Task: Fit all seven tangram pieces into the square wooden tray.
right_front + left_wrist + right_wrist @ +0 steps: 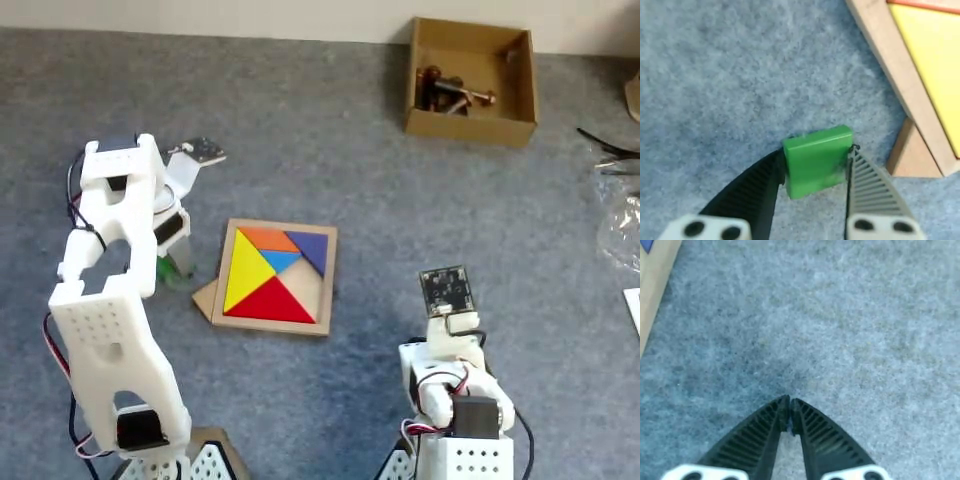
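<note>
**Left arm** (110,330): along the frame's left side. The left gripper (815,156) sits low over the carpet (400,200), just left of the tray (270,323). Its fingers are clamped on opposite sides of the green piece (817,167), a hold suited to lifting it across.

**Right arm** (455,410): lower right, well apart from the tray. The right gripper (790,407) has its fingers together over bare carpet, probably parked so access stays free.

**Tray**: at centre, holding coloured pieces (262,275). Bare wood at its lower right is likely the green piece's slot.

**Tan triangle** (205,297): at the tray's lower-left corner.
</note>
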`<state>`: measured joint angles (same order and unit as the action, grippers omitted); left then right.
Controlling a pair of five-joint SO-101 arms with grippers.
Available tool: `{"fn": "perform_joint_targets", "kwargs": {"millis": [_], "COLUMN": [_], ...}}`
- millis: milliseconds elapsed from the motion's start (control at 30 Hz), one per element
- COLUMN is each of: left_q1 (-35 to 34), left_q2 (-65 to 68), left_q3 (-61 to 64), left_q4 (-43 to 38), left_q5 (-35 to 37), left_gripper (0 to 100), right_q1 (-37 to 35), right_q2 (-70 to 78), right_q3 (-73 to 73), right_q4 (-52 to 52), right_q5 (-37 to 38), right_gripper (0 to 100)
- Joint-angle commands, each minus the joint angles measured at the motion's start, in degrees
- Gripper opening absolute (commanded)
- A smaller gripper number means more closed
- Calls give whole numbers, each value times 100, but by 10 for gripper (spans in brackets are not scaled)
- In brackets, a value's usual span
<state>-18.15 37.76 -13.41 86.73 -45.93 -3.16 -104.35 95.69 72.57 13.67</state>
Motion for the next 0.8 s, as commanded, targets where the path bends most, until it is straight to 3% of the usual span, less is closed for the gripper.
{"fn": "perform_joint_targets", "kwargs": {"millis": [0, 333, 767], "left_q1": [48, 576, 611], "left_q2": [-4, 31, -13], "left_q3": [13, -400, -418], "left_q4": [-9, 492, 976], "left_q5": [44, 53, 53], "left_gripper": [30, 6, 6], "right_q1": [-75, -75, -75], "right_q2": [-31, -31, -31], "right_q3": [567, 567, 567], "right_q4": [-127, -127, -127], "right_q5": [-44, -44, -44], "right_gripper": [5, 5, 5]}}
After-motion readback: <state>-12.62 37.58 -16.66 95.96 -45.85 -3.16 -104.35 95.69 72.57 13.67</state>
